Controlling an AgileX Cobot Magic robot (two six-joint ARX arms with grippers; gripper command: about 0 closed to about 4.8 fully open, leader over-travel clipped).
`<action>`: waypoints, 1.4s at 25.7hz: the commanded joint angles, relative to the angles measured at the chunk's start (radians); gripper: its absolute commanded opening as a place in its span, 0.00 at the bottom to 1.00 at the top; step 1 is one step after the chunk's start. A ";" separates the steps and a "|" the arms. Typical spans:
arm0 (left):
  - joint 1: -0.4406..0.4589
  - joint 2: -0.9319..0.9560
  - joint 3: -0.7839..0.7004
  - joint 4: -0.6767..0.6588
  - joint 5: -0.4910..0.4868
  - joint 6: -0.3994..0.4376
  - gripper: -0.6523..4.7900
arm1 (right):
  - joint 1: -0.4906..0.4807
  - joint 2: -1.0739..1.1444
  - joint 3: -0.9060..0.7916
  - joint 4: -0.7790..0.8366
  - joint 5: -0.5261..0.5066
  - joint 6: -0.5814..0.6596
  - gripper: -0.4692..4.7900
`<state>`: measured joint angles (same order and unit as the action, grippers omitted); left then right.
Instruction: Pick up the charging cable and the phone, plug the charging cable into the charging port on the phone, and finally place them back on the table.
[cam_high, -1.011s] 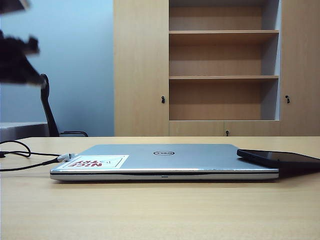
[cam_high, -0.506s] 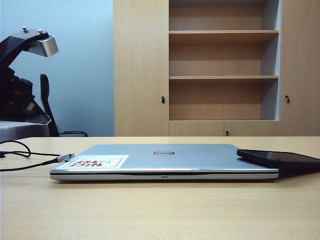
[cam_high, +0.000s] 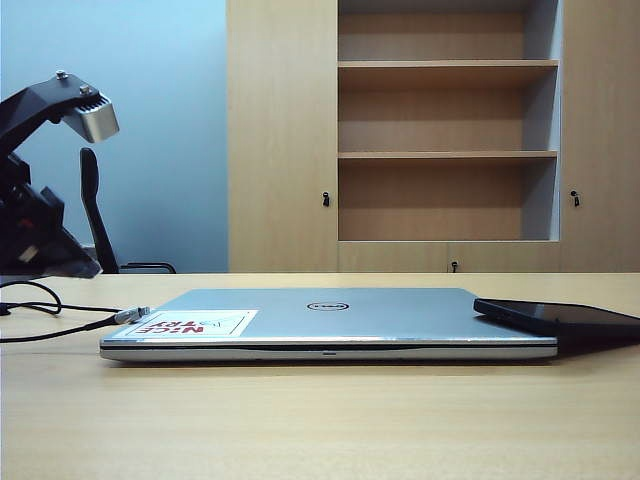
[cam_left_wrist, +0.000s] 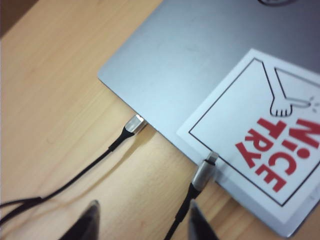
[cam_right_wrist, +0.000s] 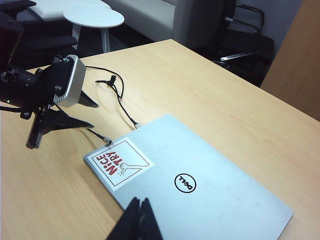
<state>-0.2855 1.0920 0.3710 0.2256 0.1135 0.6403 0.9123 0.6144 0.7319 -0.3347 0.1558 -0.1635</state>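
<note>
At the far left of the exterior view the left arm has come down over the last second: a dark blur at the edge a second ago, now a clear black arm with its grey wrist camera (cam_high: 95, 115) raised above the bench (cam_high: 320, 420). The left gripper (cam_left_wrist: 145, 225) has also parted its fingers within that second; in the left wrist view the two dark fingertips stand apart on either side of the charging cable (cam_left_wrist: 199, 182), whose silver-grey plug rests on the near left corner of the closed silver laptop (cam_high: 330, 320), at the edge of its red-lettered sticker (cam_left_wrist: 260, 140). A second black cord (cam_left_wrist: 120, 140) with a similar metal end lies just beside it, its tip against the laptop's edge. My reading is that the left arm is lining up to grasp the cable; nothing is gripped yet.

Further right, the phone (cam_high: 560, 317) lies untouched, one end propped on the laptop's right edge. The right gripper (cam_right_wrist: 137, 222) hangs above the laptop with its fingers pressed together, empty.

The charging port cannot be made out. The phone appears in neither wrist view, and the exterior view does not show the right arm. The left fingertips are cut off by the frame edge and the cables run out of view to the left.
</note>
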 joint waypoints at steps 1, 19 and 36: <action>0.000 -0.001 -0.009 0.007 0.004 0.044 0.48 | 0.000 -0.003 0.008 0.017 0.000 -0.001 0.09; 0.000 0.268 -0.009 0.214 0.005 0.035 0.48 | -0.001 -0.004 0.008 0.018 0.000 -0.001 0.09; -0.005 0.360 -0.009 0.316 0.004 -0.005 0.48 | -0.001 -0.004 0.008 0.025 0.003 -0.001 0.09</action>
<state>-0.2897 1.4467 0.3618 0.5228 0.1143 0.6521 0.9115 0.6144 0.7319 -0.3313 0.1562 -0.1635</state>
